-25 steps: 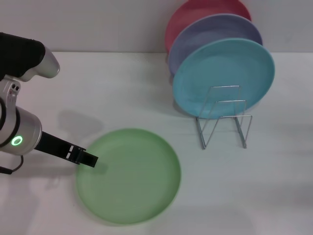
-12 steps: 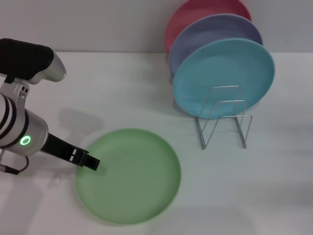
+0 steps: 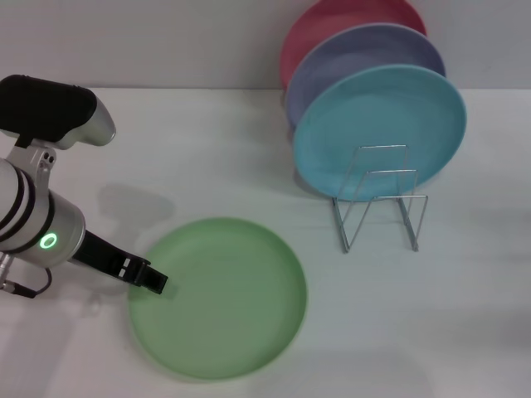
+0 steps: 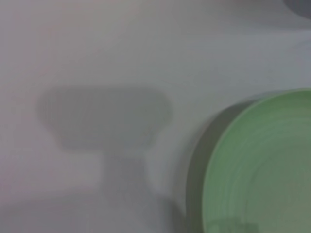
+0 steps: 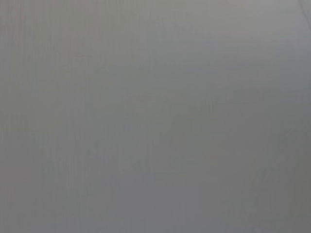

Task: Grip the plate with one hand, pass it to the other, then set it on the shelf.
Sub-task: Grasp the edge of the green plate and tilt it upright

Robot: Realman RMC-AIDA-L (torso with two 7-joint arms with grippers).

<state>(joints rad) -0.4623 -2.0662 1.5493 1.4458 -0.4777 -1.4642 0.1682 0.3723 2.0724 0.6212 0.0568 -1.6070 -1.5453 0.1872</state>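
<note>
The white table (image 3: 207, 149) spreads out under me, and the biggest thing lying on it is the plate (image 3: 218, 297), pale green, flat on its base in the near part of the table, towards my left. My left arm (image 3: 33, 207) comes in from the left edge of the head view, silver body with a green ring lit on it and a black block up top. Over to the right and farther back, three plates stand on edge, one behind the other: the blue plate (image 3: 378, 133) in front, the lavender plate (image 3: 365, 51) behind it, the red plate (image 3: 332, 25) at the very back against the wall. The shelf (image 3: 379, 199), a thin wire rack, stands just in front of the blue plate, its upright loops overlapping that plate's lower half, well apart from the green plate. Now my left gripper (image 3: 153, 283): its dark tip sits right at the plate's left rim, overlapping the edge, and whether my fingers are wide or pinched on the rim I cannot tell from here. My left wrist view gives me the plate's (image 4: 262, 170) curved rim with fine rings on it, lying on the table (image 4: 97, 48), and a soft shadow beside it. My right wrist view is plain grey, nothing to make out, and my right gripper shows nowhere.
</note>
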